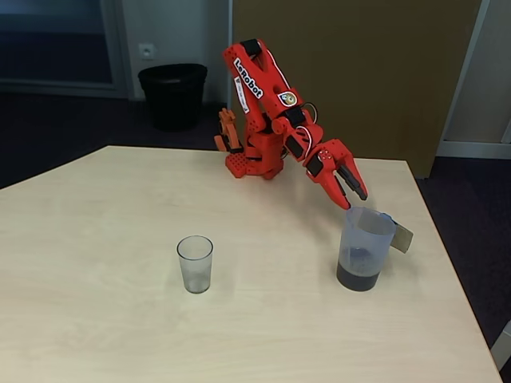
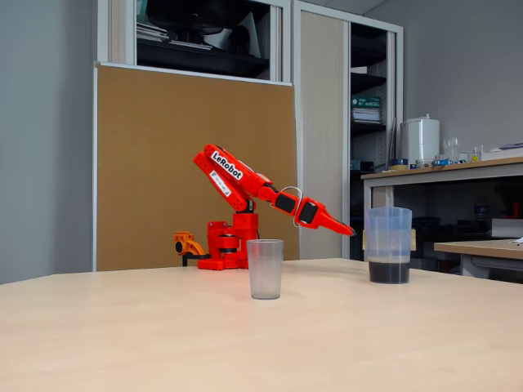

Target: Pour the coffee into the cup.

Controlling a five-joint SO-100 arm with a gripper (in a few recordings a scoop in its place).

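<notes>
The red arm reaches down to the right in both fixed views. Its gripper (image 1: pixel 356 200) (image 2: pixel 350 232) hovers just to the left of the translucent jug (image 1: pixel 367 231) (image 2: pixel 388 229), on the side away from the jug's flat handle (image 1: pixel 402 237). The jaws stand slightly apart with nothing between them. The coffee (image 1: pixel 357 277) (image 2: pixel 388 271) is a dark layer in the jug's bottom. The small clear cup (image 1: pixel 195 264) (image 2: pixel 265 269) stands upright and looks empty, well to the left of the jug.
The pale wooden table (image 1: pixel 96 239) has bare room around both vessels. Its right edge runs close to the jug. The arm's base (image 1: pixel 251 163) sits at the far edge. A black bin (image 1: pixel 172 94) stands on the floor behind.
</notes>
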